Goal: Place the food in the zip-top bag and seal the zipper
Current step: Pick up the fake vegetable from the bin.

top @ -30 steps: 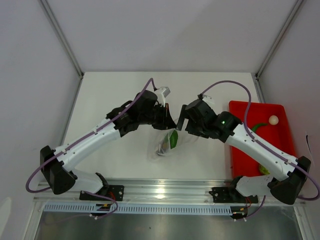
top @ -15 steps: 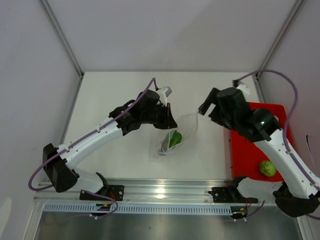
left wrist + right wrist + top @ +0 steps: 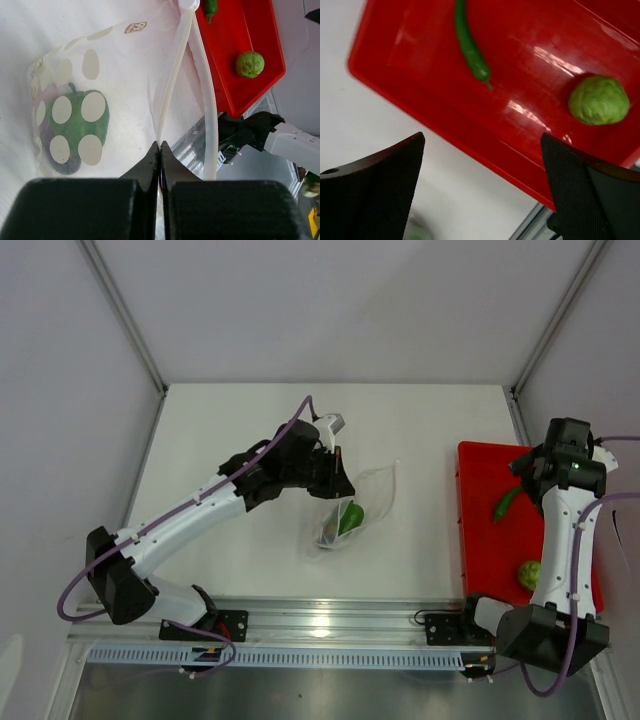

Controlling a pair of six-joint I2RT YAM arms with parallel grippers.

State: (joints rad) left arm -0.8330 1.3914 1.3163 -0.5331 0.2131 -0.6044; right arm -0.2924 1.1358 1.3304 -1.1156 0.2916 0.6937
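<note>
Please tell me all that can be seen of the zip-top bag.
The zip-top bag is thin clear plastic printed with white dots, lying on the white table left of the red tray. Its mouth is open: the two whitish strips of the zipper part toward the tray. The fingers of the left gripper are shut on one strip. Inside are a green pepper-shaped piece and a dark purple piece partly behind it.

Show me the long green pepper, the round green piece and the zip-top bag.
long green pepper (image 3: 470, 47), right wrist view, mid-body.
round green piece (image 3: 599, 100), right wrist view, centre.
zip-top bag (image 3: 135, 75), left wrist view, side wall.
</note>
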